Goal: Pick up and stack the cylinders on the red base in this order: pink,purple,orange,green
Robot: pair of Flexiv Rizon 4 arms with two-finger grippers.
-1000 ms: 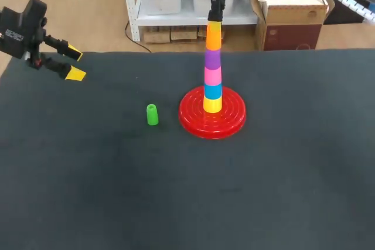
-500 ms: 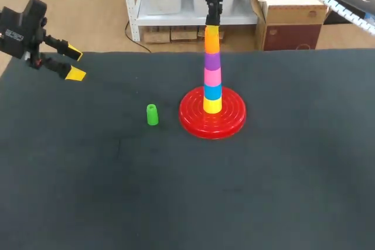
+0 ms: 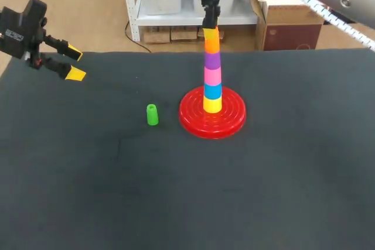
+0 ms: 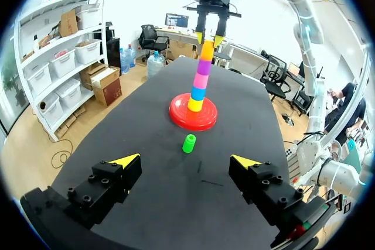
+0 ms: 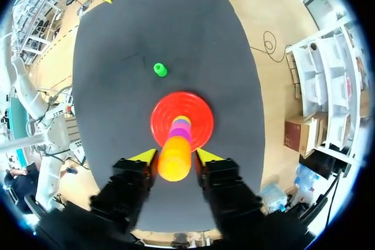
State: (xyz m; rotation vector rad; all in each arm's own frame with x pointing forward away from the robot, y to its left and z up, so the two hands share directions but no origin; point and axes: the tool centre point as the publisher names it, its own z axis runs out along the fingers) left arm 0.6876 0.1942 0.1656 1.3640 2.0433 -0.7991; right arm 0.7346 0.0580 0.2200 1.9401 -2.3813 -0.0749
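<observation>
- Right gripper (image 5: 176,156): hangs fingers-down over the stack. Its yellow tips are narrowly parted and flank the upper part of the orange cylinder (image 3: 211,42), one on each side and very close. No firm clamp shows.
- Orange cylinder: topmost piece of the column.
- Purple cylinder (image 3: 212,60): directly beneath the orange one.
- Pink cylinder (image 3: 212,76): directly beneath the purple one.
- Blue cylinder (image 3: 212,91) and yellow cylinder (image 3: 212,105): the two lowest pieces, with the yellow one seated on the base.
- Red base (image 3: 193,118): round ribbed disc near the middle of the table, towards its far edge. It carries the whole upright column at its centre.
- Green cylinder (image 3: 152,115): stands upright on the table, to the left of the red base in the head view. It is near the base but apart from it, and nothing grips it.
- Left gripper (image 3: 74,64): fingers spread wide and holding nothing, above the table's far left corner, well apart from the green cylinder and the stack.
- Table (image 3: 263,191): dark matte surface.
</observation>
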